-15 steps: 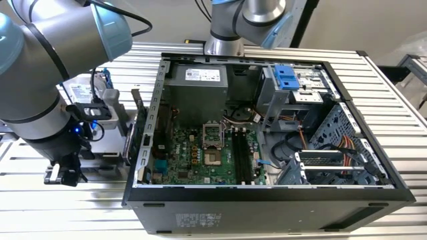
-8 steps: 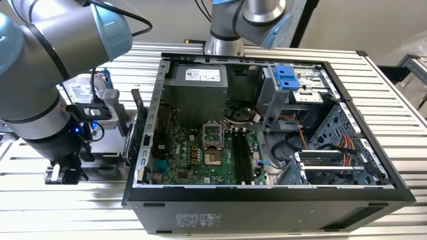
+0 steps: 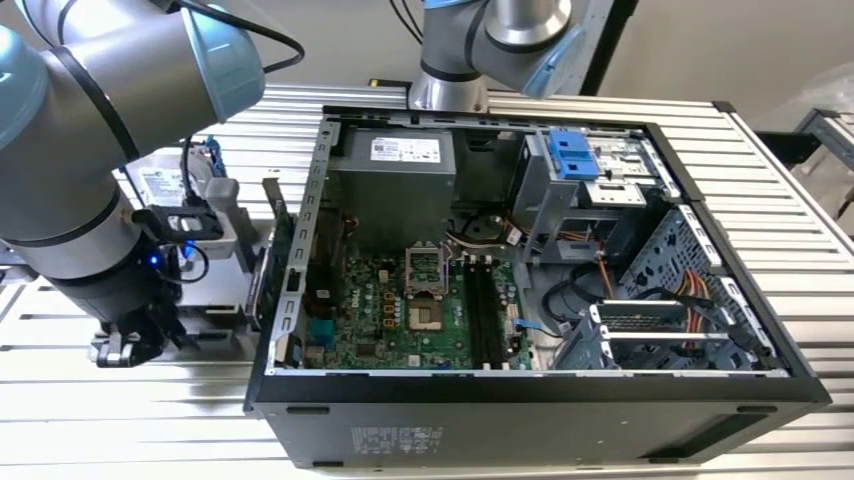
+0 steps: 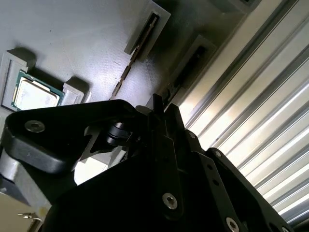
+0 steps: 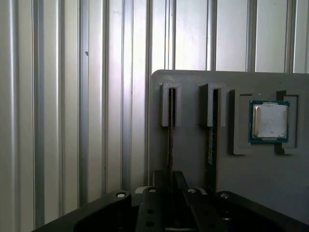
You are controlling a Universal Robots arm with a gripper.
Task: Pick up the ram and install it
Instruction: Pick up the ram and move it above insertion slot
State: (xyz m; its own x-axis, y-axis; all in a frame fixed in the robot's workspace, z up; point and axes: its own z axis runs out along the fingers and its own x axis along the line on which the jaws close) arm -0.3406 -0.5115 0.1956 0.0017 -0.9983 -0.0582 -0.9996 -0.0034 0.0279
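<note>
Grey holder (image 5: 270,188), ram (image 5: 171,130) tight between fingers (image 5: 179,183).

The ribbed silver metal counter (image 5: 72,96) has a brushed sheen and throws back bright streaks of light. The flat grey plastic holder block (image 5: 260,183) looks matt and faintly grainy. The small square processor chip (image 5: 269,121) has a dull silver metal lid on a green board rim. The black end effector (image 5: 170,181) is smooth and semi-matt, with shiny metal screw heads (image 5: 120,195). The open black computer case (image 3: 534,420) is matt painted metal, and the grey robot arm (image 3: 80,150) looks satin-smooth.
</note>
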